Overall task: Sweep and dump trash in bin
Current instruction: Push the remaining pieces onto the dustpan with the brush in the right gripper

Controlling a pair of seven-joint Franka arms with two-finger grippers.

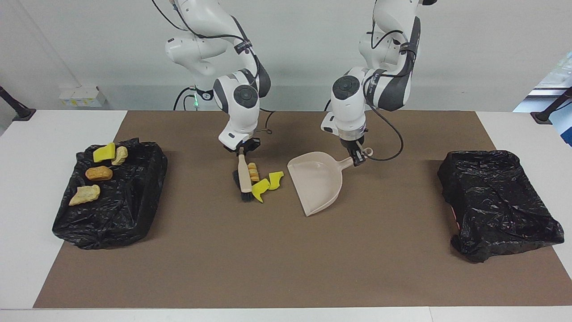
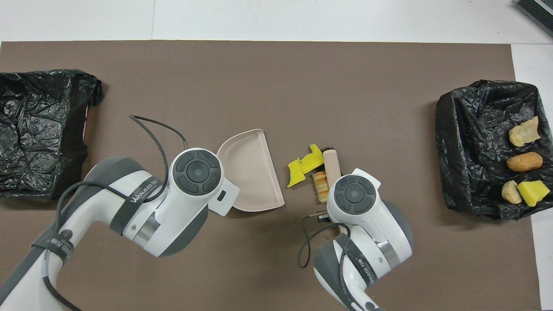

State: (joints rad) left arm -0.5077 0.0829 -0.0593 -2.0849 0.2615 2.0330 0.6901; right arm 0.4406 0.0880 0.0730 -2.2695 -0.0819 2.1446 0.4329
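overhead, the right arm hides the brush handle's gripped end.

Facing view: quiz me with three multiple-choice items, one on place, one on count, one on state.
1. The three loose scraps lie:
A. in the dustpan
B. between brush and dustpan
C. in the empty bin

2. Scraps in the bin at the right arm's end:
A. two
B. four
C. seven

3. The left gripper is:
A. open above the mat
B. shut on the dustpan handle
C. holding the brush

Answers: 1 B, they lie on the mat beside the brush, short of the dustpan. 2 B, four lie on its liner. 3 B, it grips the handle; the right gripper holds the brush.
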